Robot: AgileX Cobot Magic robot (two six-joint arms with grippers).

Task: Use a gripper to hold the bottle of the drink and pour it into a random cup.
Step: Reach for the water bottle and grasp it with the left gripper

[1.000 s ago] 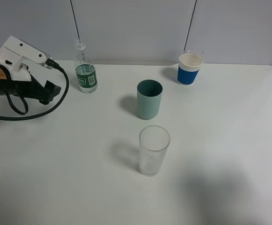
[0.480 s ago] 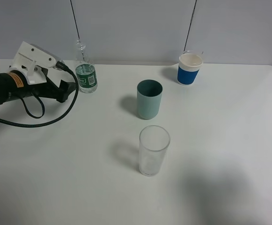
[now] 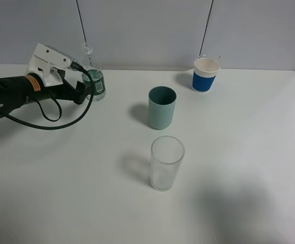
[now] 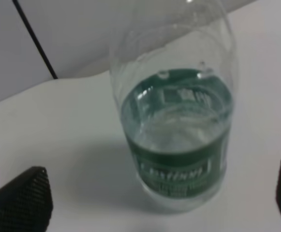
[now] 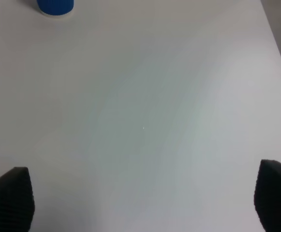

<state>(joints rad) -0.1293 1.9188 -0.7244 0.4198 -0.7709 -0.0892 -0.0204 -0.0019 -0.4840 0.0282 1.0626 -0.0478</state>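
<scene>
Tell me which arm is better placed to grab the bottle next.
Left. The left gripper is open right at the bottle, a finger on either side in its wrist view. The right gripper sees only table and the blue paper cup.

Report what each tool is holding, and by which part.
Nothing is held. The left tool is open, its fingers apart from the bottle on either side; the right tool is open over bare table.
</scene>
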